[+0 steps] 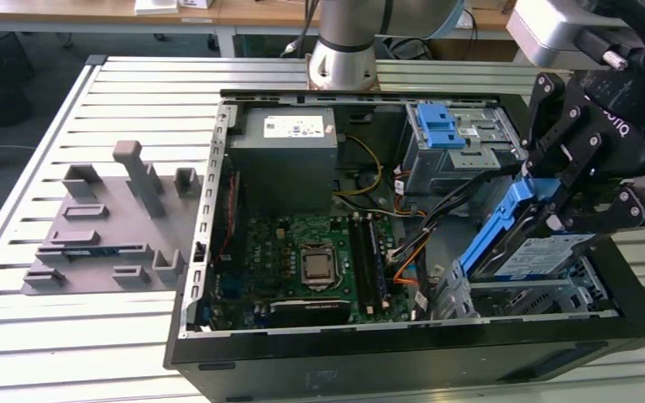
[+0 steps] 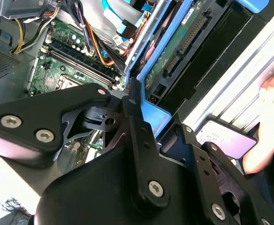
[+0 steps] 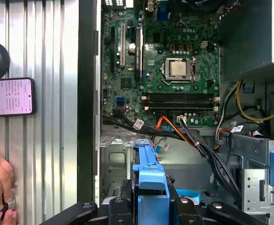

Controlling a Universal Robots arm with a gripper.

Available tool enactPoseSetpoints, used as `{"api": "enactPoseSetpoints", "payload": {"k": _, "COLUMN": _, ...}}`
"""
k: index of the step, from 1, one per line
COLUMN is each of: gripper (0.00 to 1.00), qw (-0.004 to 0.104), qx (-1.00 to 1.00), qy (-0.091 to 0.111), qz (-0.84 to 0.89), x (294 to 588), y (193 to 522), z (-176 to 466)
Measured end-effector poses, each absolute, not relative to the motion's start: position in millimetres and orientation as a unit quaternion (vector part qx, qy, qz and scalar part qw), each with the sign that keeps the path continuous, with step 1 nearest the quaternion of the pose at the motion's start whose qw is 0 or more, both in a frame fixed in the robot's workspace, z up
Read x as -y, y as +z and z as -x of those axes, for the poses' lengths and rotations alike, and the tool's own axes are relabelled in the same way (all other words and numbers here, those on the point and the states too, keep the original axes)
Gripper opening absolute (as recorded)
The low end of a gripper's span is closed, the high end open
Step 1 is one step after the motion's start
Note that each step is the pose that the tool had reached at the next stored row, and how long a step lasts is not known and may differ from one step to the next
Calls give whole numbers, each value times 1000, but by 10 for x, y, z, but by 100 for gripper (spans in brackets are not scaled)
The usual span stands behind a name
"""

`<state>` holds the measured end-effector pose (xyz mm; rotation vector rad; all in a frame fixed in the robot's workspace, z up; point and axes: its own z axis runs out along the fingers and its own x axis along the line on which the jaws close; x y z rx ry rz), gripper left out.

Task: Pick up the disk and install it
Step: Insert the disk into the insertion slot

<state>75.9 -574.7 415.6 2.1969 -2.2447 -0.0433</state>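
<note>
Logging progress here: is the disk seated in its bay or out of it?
Out. The disk stands steeply tilted, clamped in the gripper, with its lower end near the metal bay, not slid in.

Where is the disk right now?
On the exterior view's right, the hand holds the disk tilted over the metal bay, beside the motherboard.

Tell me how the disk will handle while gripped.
Probably stiff: the disk, a blue-railed metal slab, shows no sag tilted in the end effector. Likely heavy for its size. Gripped at one end, it might pivot or slip.
</note>
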Motion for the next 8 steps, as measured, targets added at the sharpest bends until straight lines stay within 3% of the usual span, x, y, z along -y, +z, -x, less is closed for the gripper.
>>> {"api": "enactPoseSetpoints", "payload": {"k": 8, "gripper": 36, "qw": 0, "qx": 715, "qy": -14, "qz": -699, "x": 5747, "y": 4121, "z": -759}}
